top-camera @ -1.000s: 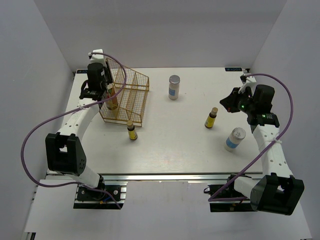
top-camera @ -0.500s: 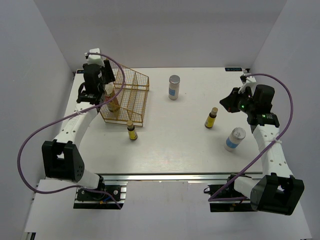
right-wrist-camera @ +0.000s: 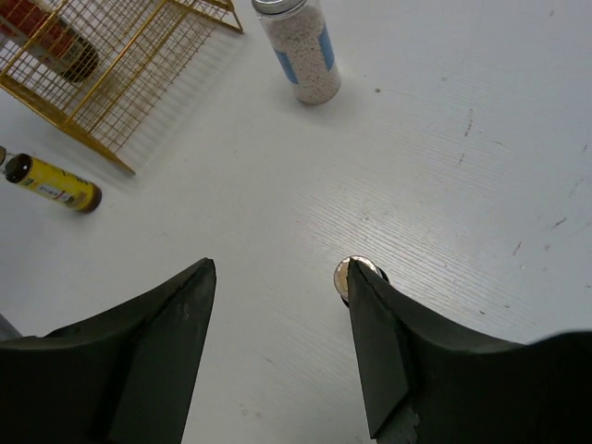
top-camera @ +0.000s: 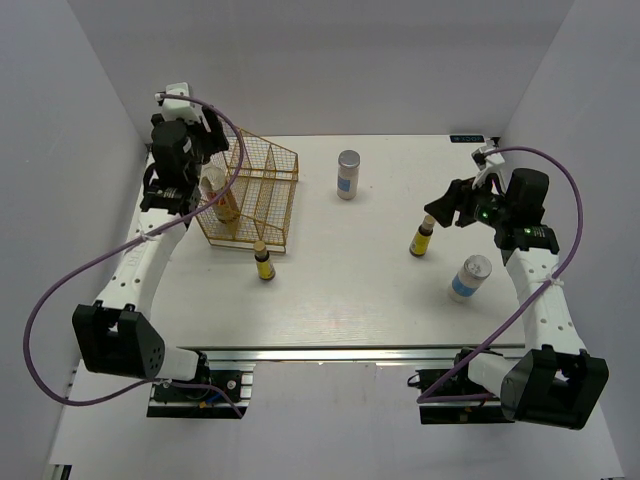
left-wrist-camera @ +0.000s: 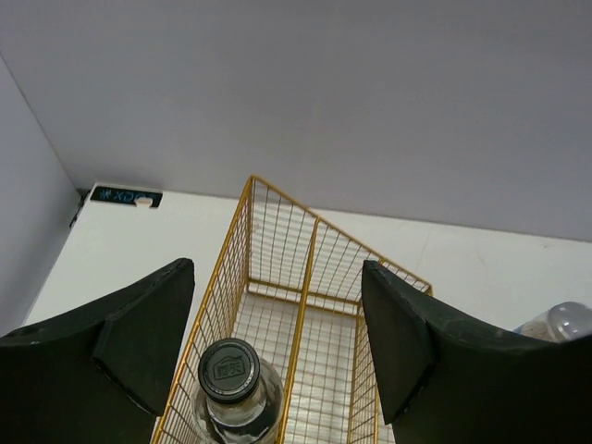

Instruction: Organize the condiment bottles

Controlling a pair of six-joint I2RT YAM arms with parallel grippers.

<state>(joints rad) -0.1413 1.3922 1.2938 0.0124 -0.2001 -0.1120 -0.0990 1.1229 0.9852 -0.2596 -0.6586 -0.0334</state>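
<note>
Jaws of the right gripper (right-wrist-camera: 277, 277) are spread and empty, close above the tiny yellow bottle (top-camera: 422, 237). It seems light, rigid and easy to tip, so pinch the body at mid-height.

Your left arm (top-camera: 150, 258) and right arm (top-camera: 545, 300) are white links with black joint housings, each trailing a purple cable (top-camera: 30, 325). The left hand (left-wrist-camera: 277, 314) and right hand (right-wrist-camera: 277, 310) have broad, matte black wedge fingers (left-wrist-camera: 139, 328).

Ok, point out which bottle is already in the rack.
The tall black-capped bottle, standing inside the wire rack; the rest stand outside it.
</note>
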